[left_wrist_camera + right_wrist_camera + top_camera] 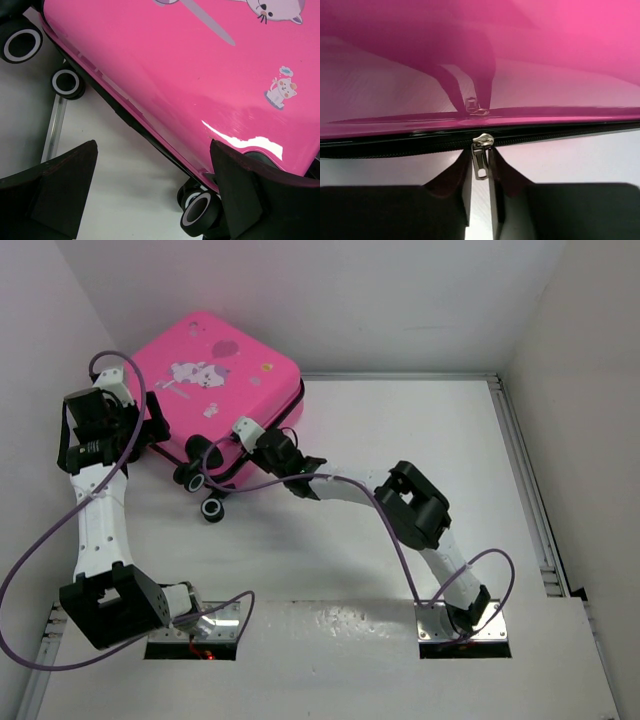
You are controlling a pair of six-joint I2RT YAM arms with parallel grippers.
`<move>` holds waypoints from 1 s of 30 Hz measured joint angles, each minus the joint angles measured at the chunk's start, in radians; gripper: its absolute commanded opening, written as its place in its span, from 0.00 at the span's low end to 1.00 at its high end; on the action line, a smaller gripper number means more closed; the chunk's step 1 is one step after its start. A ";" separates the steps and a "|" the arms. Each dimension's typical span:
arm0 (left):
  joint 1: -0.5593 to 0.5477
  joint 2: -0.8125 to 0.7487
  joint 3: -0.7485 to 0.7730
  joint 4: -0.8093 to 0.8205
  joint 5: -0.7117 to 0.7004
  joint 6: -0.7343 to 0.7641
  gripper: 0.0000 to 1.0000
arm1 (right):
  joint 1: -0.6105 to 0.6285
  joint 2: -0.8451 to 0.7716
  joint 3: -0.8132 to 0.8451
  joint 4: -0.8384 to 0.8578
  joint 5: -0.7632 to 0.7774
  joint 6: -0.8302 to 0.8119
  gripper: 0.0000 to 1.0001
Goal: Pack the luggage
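At the back left of the white tabletop [420,430], the pink luggage [215,380] is lying flat with its picture side facing up. A white cartoon animal is showing on its shiny lid. Its two halves are sitting together, with the black zipper [395,146] running along the side. Little black wheels [213,510] are sticking out at the near corner, toward the arms.

The right arm is reaching across to the near side of the luggage. The right claw [480,150] is pinching the small silver zipper pull [480,167]. Its two dark fingers [445,185] are squeezing in close, one on each side of the pull. The pull is hanging down just under the black zipper line.

The left arm is standing up at the left side of the luggage. The left claw [152,150] is staying wide open and holding nothing. Its fingers are hanging over the edge of the luggage, near another wheel [200,212].
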State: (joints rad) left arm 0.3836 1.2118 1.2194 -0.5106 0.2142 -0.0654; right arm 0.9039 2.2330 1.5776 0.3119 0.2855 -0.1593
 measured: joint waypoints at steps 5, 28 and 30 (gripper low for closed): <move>0.004 0.000 0.000 0.003 0.010 0.001 1.00 | -0.008 0.000 0.003 -0.015 -0.037 -0.002 0.00; -0.008 -0.092 -0.051 -0.282 0.404 0.372 0.91 | -0.236 -0.121 -0.177 0.015 -0.496 0.270 0.00; -0.018 -0.105 -0.051 -0.320 0.409 0.396 0.91 | -0.247 -0.121 -0.177 0.015 -0.535 0.295 0.00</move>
State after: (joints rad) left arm 0.3656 1.1065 1.1683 -0.8307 0.6231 0.3302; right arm 0.6567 2.1117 1.4002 0.3271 -0.2493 0.1356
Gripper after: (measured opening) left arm 0.906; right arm 0.036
